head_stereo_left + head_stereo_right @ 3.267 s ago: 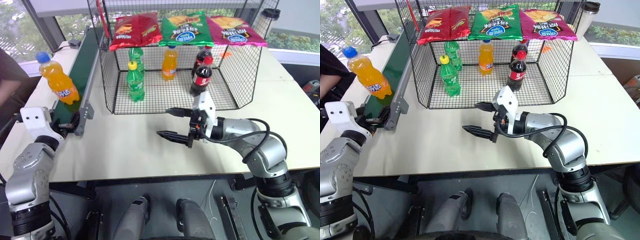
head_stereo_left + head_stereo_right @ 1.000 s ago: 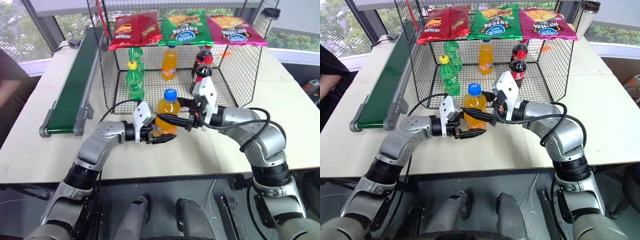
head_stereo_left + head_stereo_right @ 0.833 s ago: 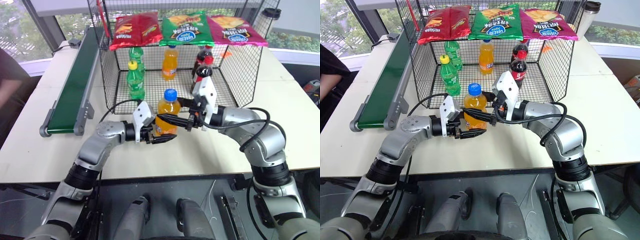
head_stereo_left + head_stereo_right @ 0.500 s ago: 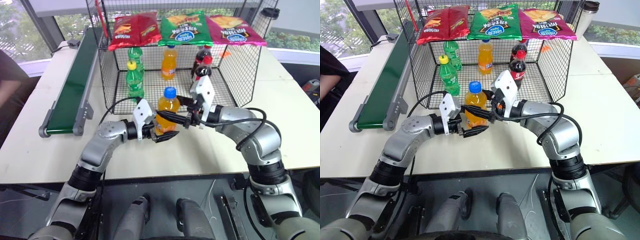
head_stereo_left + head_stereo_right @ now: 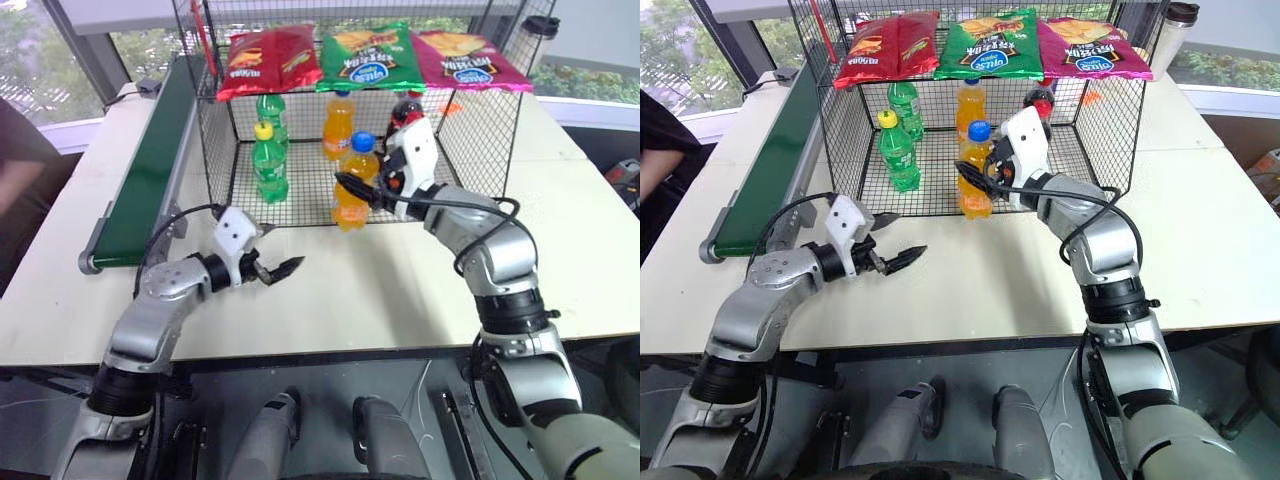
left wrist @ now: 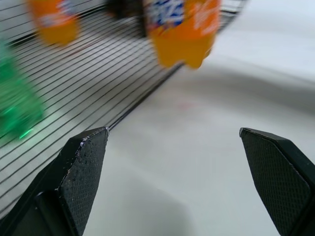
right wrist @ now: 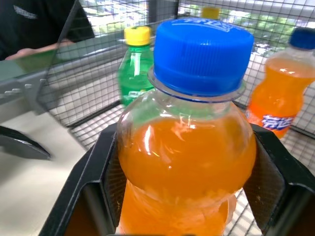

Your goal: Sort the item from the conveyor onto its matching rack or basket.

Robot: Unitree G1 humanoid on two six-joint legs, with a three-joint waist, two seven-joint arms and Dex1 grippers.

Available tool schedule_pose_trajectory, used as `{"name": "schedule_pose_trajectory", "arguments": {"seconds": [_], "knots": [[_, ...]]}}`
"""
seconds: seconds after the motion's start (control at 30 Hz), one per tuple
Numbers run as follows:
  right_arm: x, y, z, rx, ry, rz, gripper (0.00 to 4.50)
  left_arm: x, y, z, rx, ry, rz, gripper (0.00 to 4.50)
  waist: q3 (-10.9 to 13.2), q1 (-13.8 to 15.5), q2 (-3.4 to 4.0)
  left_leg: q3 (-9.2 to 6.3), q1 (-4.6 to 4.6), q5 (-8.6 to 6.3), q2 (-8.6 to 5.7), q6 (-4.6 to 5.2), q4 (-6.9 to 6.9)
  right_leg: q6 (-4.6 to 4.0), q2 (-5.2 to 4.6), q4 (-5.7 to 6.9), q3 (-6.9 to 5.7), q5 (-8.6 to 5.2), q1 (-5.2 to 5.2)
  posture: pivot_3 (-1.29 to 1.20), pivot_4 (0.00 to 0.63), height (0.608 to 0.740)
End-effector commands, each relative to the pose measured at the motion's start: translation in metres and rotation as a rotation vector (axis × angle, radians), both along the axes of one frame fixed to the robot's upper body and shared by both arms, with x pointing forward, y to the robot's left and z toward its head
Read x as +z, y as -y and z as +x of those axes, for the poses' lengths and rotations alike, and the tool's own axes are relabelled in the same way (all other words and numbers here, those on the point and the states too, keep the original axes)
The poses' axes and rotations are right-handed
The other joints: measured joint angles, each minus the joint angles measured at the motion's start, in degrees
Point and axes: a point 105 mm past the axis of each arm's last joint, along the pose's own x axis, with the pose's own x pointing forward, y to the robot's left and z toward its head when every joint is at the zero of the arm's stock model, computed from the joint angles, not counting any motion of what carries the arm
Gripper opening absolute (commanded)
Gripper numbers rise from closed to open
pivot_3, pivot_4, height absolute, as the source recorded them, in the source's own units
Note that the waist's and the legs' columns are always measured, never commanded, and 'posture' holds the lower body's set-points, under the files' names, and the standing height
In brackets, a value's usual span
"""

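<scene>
Left eye view: right pincer [image 5: 347, 187] clamps the orange bottle [image 5: 354, 181] at the cage [image 5: 478, 150] mouth, green bottles [image 5: 270, 162] and colas [image 5: 403, 112] inside; left pincer [image 5: 274, 251] gapes empty over the surface [image 5: 370, 300].

A pale table [image 5: 330, 290] carries the green conveyor [image 5: 150, 170] along its left side and the black wire cage [image 5: 470, 150] at the far middle.
</scene>
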Motion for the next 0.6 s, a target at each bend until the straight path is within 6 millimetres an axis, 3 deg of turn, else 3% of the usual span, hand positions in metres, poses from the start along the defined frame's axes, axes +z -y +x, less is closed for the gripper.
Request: {"name": "schedule_pose_trajectory", "arguments": {"seconds": [0.03,0.27,0.6], "knots": [[0.032,-0.003,0.010,-0.034,0.134,0.046,2.57,0.009,-0.004,0.006,0.151,0.053,-0.036,4.43,0.0,0.0,0.00,0.00,0.01,0.00,0.00,-0.01,0.02,0.07,0.00,0.00,0.00,0.04,0.03,0.00,0.150,0.738],[0.026,-0.015,0.037,-0.081,0.147,0.068,2.57,-0.015,0.015,-0.001,0.243,0.002,-0.058,4.43,0.0,-0.2,0.00,0.04,0.05,0.04,-0.02,0.00,0.00,0.13,0.02,0.12,0.01,0.08,0.01,0.00,0.150,0.738],[0.016,-0.020,0.054,-0.091,0.154,0.097,2.57,-0.019,0.016,-0.002,0.250,-0.009,-0.047,4.43,0.0,-0.4,0.01,0.03,0.08,0.06,0.02,-0.03,0.00,0.12,0.10,0.19,0.03,0.07,-0.02,0.00,0.150,0.738]]}}
